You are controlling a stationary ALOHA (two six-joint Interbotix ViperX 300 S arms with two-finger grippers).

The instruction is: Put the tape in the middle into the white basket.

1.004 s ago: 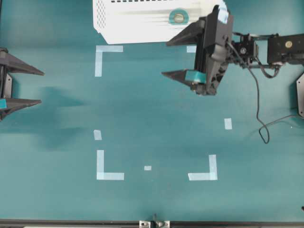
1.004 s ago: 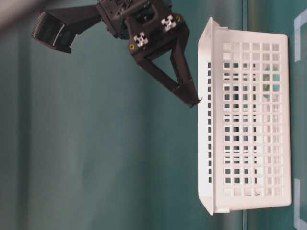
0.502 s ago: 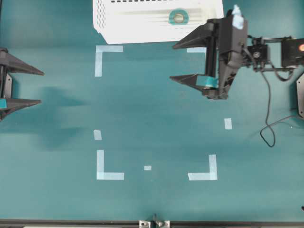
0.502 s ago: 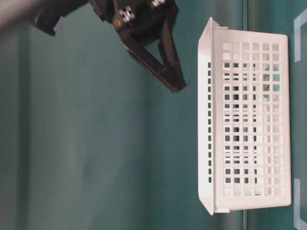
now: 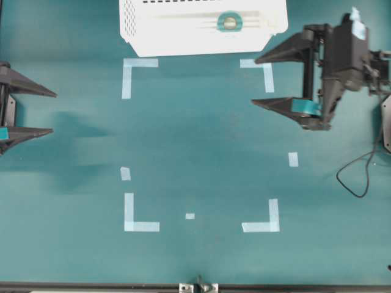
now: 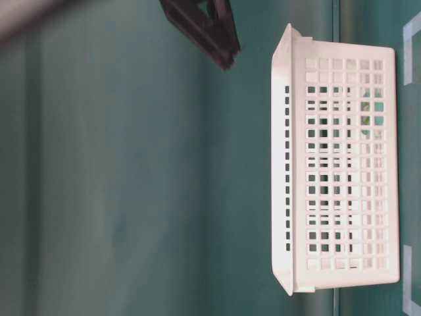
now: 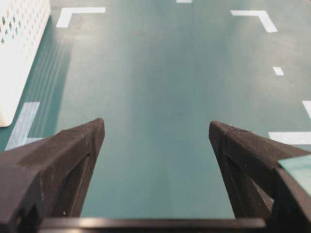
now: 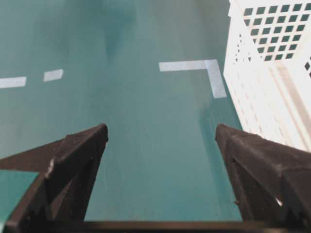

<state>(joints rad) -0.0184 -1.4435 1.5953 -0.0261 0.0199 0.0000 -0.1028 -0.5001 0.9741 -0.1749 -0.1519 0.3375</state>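
The small round roll of light teal tape with a pale inner core [image 5: 230,22] lies flat inside the large white plastic rectangular basket with slotted sides [image 5: 146,27], which stands at the far edge of the teal worktop [image 5: 201,140]. Nothing else shows in the basket from above; through the perforated wall in the table-level view a small teal patch [image 6: 379,106] near one end may be the roll, though it is too small to be sure. Judging by this, the task looks complete.

The roll should be light and stiff, a rigid ring that keeps its shape under a squeeze. Its outer face is probably smooth and a little slippery, and being round it could roll if it landed on its edge. A sound hold would be across the outer rim, or with one finger through the core and one outside.

The right tool [image 5: 261,80] has its fingers wide apart and holds nothing; it hangs near the far right corner of the worktop, beside the basket's right end. The left tool [image 5: 54,112] sits at the left edge, fingers likewise apart and empty.
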